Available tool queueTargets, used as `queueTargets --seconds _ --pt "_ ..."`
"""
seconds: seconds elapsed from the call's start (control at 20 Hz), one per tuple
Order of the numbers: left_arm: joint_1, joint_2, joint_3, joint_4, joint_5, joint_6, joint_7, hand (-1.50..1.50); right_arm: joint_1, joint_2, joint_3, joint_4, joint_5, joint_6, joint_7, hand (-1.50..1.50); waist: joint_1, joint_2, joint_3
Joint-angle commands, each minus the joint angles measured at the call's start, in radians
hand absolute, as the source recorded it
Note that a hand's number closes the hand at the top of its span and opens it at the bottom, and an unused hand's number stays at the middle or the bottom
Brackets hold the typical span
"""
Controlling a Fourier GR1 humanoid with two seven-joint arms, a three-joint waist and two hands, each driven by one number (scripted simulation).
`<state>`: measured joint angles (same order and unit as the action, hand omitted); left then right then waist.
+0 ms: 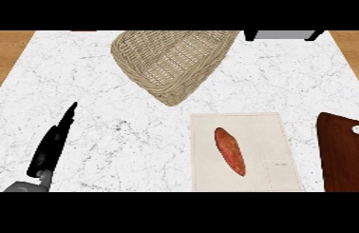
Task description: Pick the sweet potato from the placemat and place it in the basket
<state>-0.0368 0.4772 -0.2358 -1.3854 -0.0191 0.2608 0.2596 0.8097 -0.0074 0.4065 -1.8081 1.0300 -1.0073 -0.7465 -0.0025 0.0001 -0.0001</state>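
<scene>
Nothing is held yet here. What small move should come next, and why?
Probably bring the right hand, now out of view, in over the sweet potato to grasp it. The potato lies untouched on the placemat, right of centre, with the basket beyond it. The left hand is open at the far left, well away from it.

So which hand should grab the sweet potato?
Probably the right: the sweet potato lies on the placemat right of centre, far from the left hand at lower left. The right hand is out of view, though.
</scene>
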Motion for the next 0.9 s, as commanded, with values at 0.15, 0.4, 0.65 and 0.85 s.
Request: queueTargets --seconds 0.15,0.4,0.65,0.85 --pt "-0.005 -0.040 0.023 -0.033 -0.053 -0.017 0.054 0.00 -0.099 0.007 -0.002 0.026 0.096 0.030 0.124 -1.50 0.000 0.000 0.000" --pt "0.099 -0.052 0.028 -0.085 -0.078 -0.019 -0.011 0.00 -0.133 0.007 0.020 0.061 0.198 0.038 0.258 -1.50 0.005 -0.001 0.000" --pt "0.001 -0.065 0.092 0.025 -0.076 -0.068 -0.011 0.00 -0.143 0.007 0.072 0.102 0.284 0.007 0.364 -1.50 -0.001 0.000 0.000" --pt "-0.004 -0.069 0.108 0.023 -0.077 -0.099 -0.015 0.00 -0.297 0.006 0.041 0.193 0.308 0.037 0.456 -1.50 0.002 0.000 0.000"
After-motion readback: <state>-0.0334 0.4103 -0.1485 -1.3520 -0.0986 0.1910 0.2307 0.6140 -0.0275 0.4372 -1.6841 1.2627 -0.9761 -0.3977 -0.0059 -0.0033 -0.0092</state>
